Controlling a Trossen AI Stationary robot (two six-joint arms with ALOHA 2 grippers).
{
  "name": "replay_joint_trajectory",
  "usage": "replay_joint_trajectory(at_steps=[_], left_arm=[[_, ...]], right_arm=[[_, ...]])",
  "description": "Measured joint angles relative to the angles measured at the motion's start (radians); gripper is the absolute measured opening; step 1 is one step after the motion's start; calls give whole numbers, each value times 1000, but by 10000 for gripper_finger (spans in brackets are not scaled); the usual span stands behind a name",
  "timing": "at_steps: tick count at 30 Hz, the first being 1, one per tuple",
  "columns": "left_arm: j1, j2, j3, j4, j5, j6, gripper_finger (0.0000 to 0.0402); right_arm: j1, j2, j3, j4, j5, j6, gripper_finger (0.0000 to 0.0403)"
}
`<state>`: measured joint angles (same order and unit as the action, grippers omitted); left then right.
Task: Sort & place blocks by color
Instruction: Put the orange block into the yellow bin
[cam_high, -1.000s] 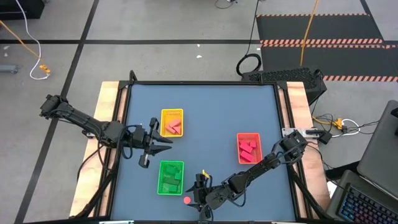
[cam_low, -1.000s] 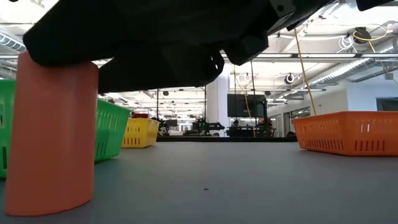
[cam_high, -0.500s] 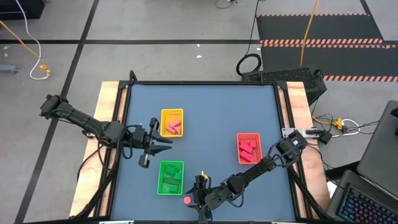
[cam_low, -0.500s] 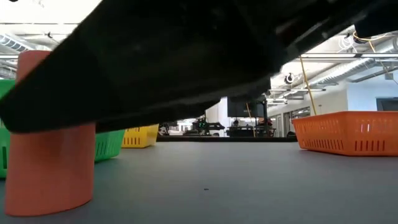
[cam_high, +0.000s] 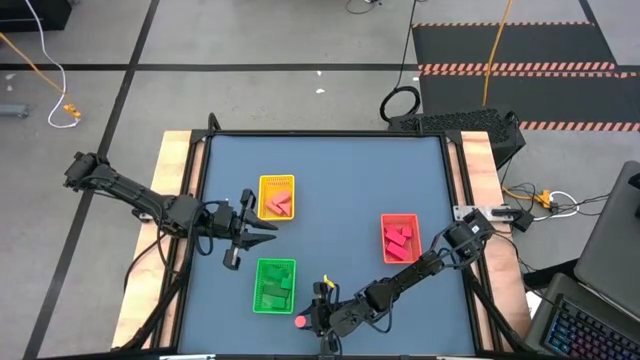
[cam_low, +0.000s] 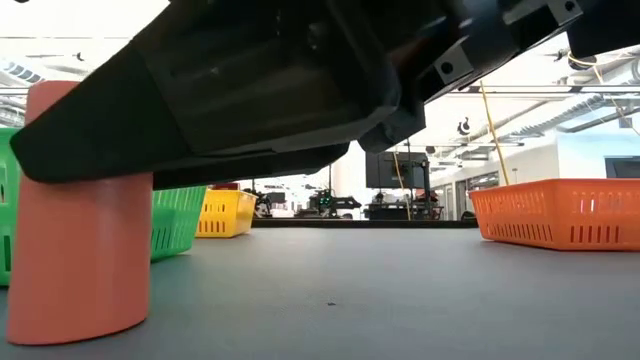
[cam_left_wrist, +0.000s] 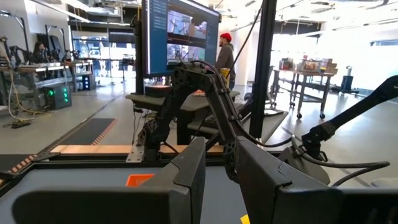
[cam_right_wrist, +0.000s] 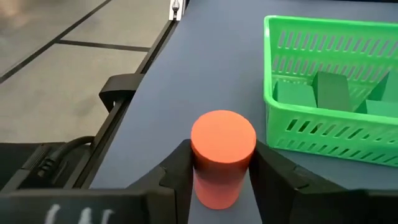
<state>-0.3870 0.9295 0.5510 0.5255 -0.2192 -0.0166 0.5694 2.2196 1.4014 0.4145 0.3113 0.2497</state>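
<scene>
We see our right hand (cam_right_wrist: 221, 171) gripping the salmon-pink round block (cam_right_wrist: 222, 155), which stands upright on the blue counter (cam_high: 330, 180) at its near edge, just beside the green tray (cam_right_wrist: 329, 118). Our left hand (cam_high: 262, 231) hovers between the yellow tray (cam_high: 277, 197) and the green one, fingers slightly parted, empty.

The right hand (cam_right_wrist: 221, 171) has closed its fingers onto the round salmon block (cam_right_wrist: 222, 155).

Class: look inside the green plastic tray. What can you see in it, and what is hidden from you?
The green slotted plastic tray holds green solid blocks, an angular one leaning among them. The tray's near wall covers their lower parts and the floor, so the exact count stays unclear.
</scene>
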Motion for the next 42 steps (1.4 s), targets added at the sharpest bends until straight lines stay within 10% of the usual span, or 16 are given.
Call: replay_joint_trajectory(at_steps=[20, 28, 42], left_arm=[[0, 0, 0, 0, 0, 7, 88], [0, 1, 0, -4, -2, -31, 88], [1, 286, 19, 184, -112, 244, 91]], right_arm=[[11, -204, 0, -187, 7, -150, 116], [20, -419, -9, -264, 254, -471, 116], [-179, -724, -217, -229, 263, -444, 116]])
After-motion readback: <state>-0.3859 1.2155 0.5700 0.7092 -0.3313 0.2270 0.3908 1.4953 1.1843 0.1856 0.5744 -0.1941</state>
